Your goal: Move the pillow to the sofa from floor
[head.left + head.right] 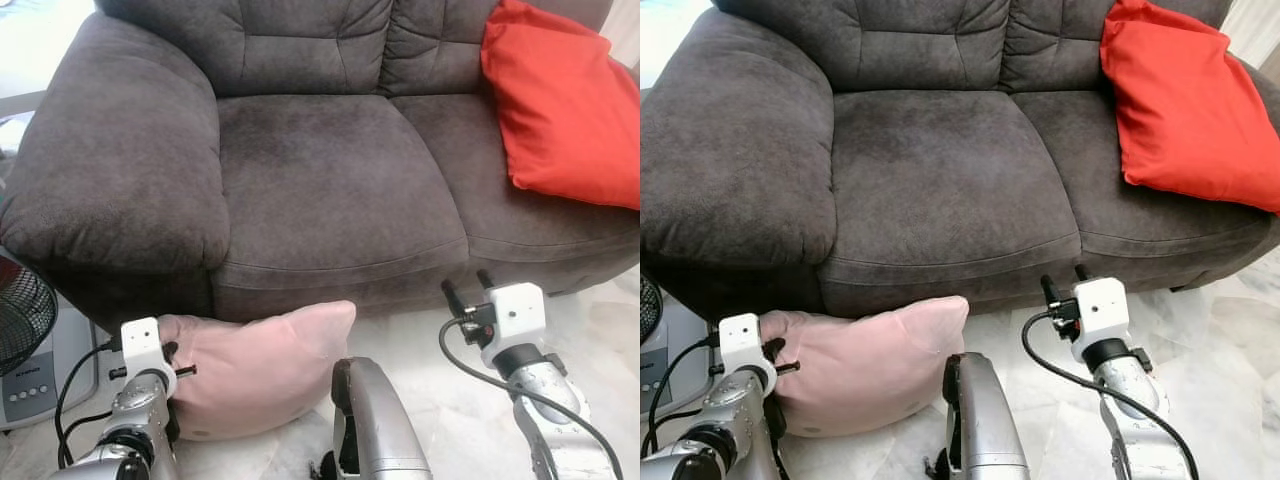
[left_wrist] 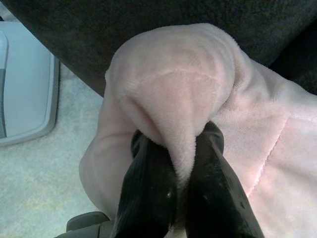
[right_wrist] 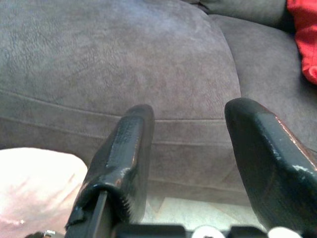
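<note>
A soft pink pillow lies on the pale marble floor against the front of the dark grey sofa, below its left seat cushion. My left gripper is shut on the pillow's left corner, a fold of pink plush pinched between the two black fingers. My right gripper hovers open to the right of the pillow, in front of the sofa's base, with nothing between its fingers. The pillow's edge shows beside it in the right wrist view.
A red pillow leans on the sofa's right seat and backrest. A black fan and a white appliance stand on the floor left of the sofa's arm. Part of my silver body is low in the middle.
</note>
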{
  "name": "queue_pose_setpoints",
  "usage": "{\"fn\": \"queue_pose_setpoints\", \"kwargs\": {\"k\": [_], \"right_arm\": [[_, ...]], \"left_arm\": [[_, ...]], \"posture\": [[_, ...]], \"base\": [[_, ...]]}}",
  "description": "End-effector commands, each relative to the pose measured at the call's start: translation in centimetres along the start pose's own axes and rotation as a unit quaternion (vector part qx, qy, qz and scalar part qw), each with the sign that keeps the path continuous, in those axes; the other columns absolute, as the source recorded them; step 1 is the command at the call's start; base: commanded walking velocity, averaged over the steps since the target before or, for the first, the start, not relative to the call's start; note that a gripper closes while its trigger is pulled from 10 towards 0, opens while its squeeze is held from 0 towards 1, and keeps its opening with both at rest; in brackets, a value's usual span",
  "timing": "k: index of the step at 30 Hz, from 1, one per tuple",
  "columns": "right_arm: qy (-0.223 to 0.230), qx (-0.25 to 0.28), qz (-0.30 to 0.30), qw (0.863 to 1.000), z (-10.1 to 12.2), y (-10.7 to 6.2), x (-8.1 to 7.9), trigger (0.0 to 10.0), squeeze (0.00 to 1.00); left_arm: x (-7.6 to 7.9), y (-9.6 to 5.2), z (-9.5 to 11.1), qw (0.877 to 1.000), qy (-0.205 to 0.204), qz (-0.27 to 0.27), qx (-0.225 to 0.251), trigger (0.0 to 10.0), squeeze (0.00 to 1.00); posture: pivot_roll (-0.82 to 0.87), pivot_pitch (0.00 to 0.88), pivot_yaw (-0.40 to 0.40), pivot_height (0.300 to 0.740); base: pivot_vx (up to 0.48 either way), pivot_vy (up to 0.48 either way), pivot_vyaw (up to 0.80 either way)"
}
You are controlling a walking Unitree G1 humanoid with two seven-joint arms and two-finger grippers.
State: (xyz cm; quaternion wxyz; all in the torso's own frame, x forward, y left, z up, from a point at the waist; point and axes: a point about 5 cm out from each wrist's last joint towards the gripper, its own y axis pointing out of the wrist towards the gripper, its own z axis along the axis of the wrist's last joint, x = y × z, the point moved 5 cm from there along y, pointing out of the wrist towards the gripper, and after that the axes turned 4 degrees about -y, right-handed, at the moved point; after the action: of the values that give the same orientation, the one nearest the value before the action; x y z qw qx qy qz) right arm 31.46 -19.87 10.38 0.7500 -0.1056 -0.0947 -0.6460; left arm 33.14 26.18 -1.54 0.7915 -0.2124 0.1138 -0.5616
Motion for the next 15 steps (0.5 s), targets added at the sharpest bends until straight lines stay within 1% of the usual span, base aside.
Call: {"fn": "queue_pose_setpoints", "kwargs": {"k": [1, 5, 10, 15], "right_arm": [[0.000, -0.004, -0.005, 1.000, -0.37, -0.06, 0.12, 10.0, 0.00], [0.005, -0.003, -0.003, 1.000, -0.50, -0.07, -0.38, 10.0, 0.00], [0.009, -0.004, -0.003, 1.000, -0.60, -0.07, -0.66, 10.0, 0.00], [0.012, -0.006, -0.003, 1.000, -0.75, -0.12, -0.84, 10.0, 0.00]], "left_arm": [[0.22, -0.15, -0.21, 1.000, 0.002, -0.005, 0.005, 0.0, 0.00], [0.49, -0.16, 0.17, 1.000, 0.001, -0.012, 0.018, 0.0, 0.00], [0.90, -0.17, 0.30, 1.000, 0.007, -0.019, 0.023, 0.0, 0.00], [1.11, -0.22, 0.35, 0.999, 0.004, -0.020, 0.029, 0.0, 0.00]], "posture": [[-0.10, 0.044, -0.151, 0.465], [-0.10, 0.048, -0.145, 0.465], [-0.10, 0.057, -0.143, 0.465], [-0.09, 0.062, -0.142, 0.465]], "base": [[0.000, 0.000, 0.00], [0.000, 0.000, 0.00], [0.000, 0.000, 0.00], [0.000, 0.000, 0.00]]}}
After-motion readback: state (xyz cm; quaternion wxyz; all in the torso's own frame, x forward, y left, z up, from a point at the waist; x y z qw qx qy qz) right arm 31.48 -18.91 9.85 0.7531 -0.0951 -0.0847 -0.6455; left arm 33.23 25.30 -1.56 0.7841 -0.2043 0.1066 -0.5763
